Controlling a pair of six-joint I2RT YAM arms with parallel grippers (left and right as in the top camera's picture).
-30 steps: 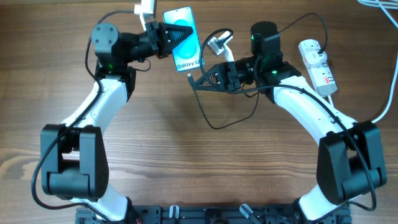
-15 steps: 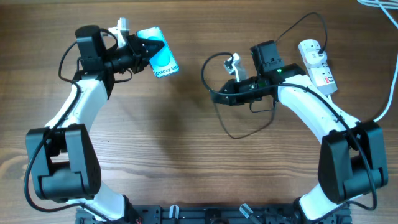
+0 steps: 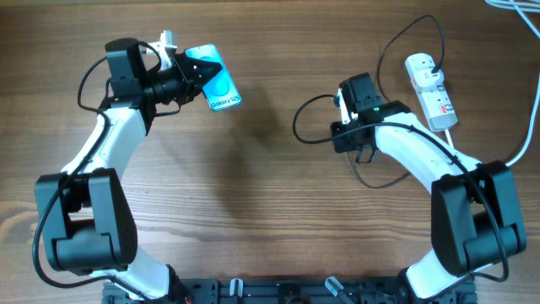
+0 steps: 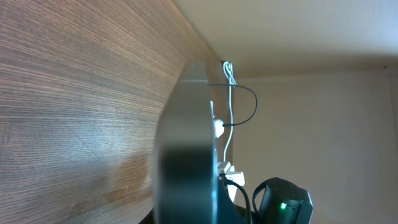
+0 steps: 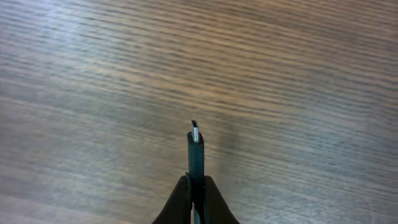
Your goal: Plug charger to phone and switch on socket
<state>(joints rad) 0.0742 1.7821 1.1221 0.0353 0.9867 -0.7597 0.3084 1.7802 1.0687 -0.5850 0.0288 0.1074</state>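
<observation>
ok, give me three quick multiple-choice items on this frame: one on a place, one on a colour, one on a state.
1. Where does the socket lie in the overhead view?
A) upper right
B) lower left
C) dead centre

2. What colour is the phone screen?
A) red
B) turquoise
C) yellow

3. What state is the charger tip in?
A) plugged into the phone
B) dropped, lying loose
C) pinched in the right gripper, apart from the phone

Key:
1 A, the white strip sits at the top right of the view.
2 B, the screen held in the left gripper shows bright turquoise.
3 C, the right wrist view shows the tip clamped there with no phone near it.
</observation>
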